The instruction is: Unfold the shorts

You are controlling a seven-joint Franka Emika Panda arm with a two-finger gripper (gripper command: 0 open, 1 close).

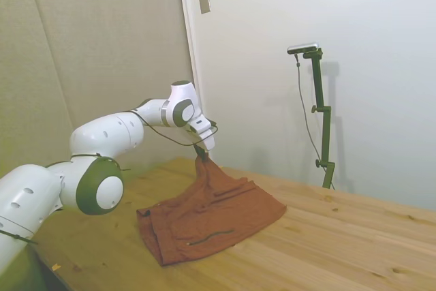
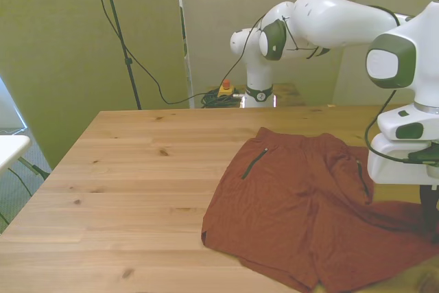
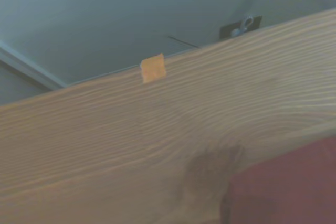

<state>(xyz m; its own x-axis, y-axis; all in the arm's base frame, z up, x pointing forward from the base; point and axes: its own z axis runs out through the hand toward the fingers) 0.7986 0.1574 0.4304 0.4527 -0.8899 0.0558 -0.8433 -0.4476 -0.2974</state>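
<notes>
Limp, light, wrinkled rust cloth: shorts spread across the counter, far edge peaked up under the hand, which looks pinched on that raised fold. Likely to drape and slide easily over the wood; best taken by a hem or waistband edge, never mid-panel

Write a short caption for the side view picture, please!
White robot gripper lifts one edge of the rust-brown shorts off the wooden table.
</notes>
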